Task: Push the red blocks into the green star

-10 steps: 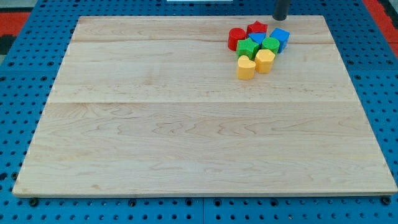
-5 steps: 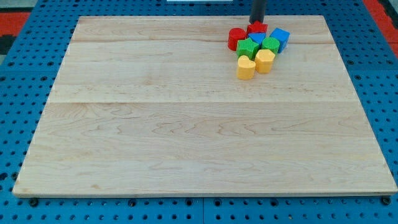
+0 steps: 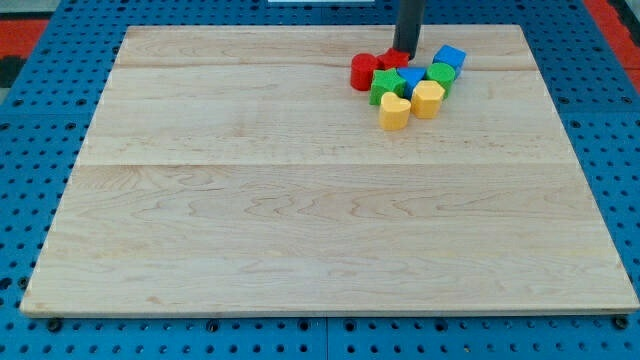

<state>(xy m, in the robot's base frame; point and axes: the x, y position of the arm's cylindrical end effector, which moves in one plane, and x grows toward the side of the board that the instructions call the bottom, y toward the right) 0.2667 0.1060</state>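
My tip is at the view's top right, touching the top edge of a tight cluster of blocks. The red star block sits right against the tip, partly hidden by the rod. The red round block is at the cluster's left end. A green block touches both red blocks from below. A second green block sits further right. The left green block is the star.
A blue block lies between the two green ones, and a blue cube is at the cluster's right. A yellow heart and another yellow block sit at its bottom edge. The wooden board's top edge is close by.
My tip moved left along the top edge, then down into the cluster. The two red blocks and the left green block slid left and slightly down.
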